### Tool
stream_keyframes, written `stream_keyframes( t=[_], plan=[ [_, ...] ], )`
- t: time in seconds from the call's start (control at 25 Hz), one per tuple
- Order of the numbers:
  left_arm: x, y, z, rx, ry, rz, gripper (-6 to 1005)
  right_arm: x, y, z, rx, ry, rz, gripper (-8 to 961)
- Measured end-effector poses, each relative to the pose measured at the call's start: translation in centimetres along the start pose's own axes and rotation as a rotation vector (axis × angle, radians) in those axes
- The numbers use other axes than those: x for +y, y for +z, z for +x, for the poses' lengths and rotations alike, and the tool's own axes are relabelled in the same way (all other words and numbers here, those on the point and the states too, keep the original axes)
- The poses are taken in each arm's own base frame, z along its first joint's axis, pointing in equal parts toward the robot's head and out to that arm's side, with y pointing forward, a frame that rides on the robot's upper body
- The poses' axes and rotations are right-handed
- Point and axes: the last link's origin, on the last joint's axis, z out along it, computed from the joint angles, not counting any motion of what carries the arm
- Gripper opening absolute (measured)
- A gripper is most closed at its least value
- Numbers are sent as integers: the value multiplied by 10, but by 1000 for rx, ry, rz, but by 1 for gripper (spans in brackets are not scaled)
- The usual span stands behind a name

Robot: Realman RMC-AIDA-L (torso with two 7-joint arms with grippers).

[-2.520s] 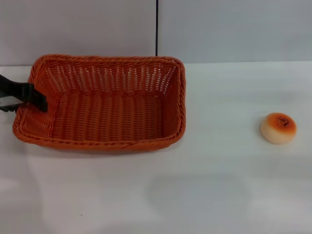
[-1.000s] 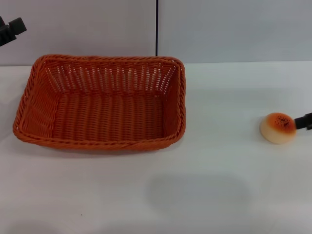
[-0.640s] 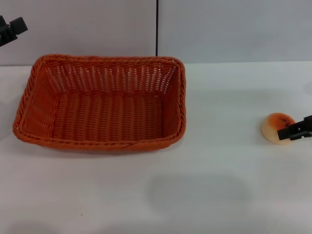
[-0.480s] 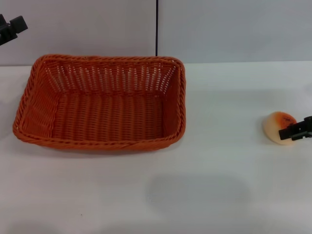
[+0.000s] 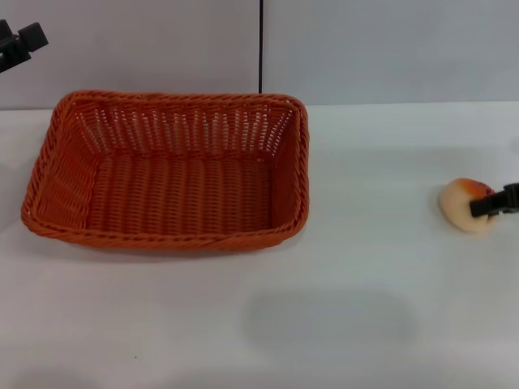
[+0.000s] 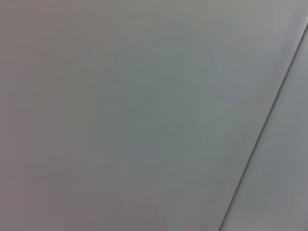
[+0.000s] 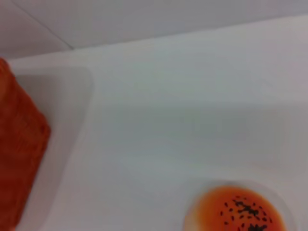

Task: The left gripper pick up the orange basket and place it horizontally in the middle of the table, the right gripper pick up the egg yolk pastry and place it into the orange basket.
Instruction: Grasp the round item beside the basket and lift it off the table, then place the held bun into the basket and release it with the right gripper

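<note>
The orange basket lies lengthwise on the white table, left of centre, with nothing in it. Its corner also shows in the right wrist view. My left gripper hangs high at the far left, clear of the basket, in front of the wall. The egg yolk pastry is at the right edge, tipped on its side, its glazed top turned toward my right gripper, whose black tip clasps it. The right wrist view has the pastry close, speckled top showing.
A grey wall with a dark vertical seam stands behind the table. Bare white tabletop stretches between the basket and the pastry. The left wrist view holds only wall and a seam.
The left gripper let go of the basket rim and rose to the upper left. The right gripper came in from the right, closed on the pastry, and tipped and raised it slightly.
</note>
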Motion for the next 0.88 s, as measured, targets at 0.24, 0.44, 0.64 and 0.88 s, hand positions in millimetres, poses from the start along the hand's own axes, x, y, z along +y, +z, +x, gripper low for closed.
stream_keyframes(
  t=[0.24, 0.44, 0.64, 0.88],
  plan=[
    [0, -1, -1, 1, -4, 1, 786, 8, -18, -11, -68, -29, -42, 190],
    [-1, -2, -3, 6, -15, 2, 786, 27, -46, -25, -151, -94, -100, 72],
    [-1, 1, -8, 12, -7, -1, 786, 64, -62, -46, -213, -207, -224, 34],
    [-2, 5, -16, 31, -23, -15, 787, 119, -37, -70, -152, -348, -398, 27]
  ],
)
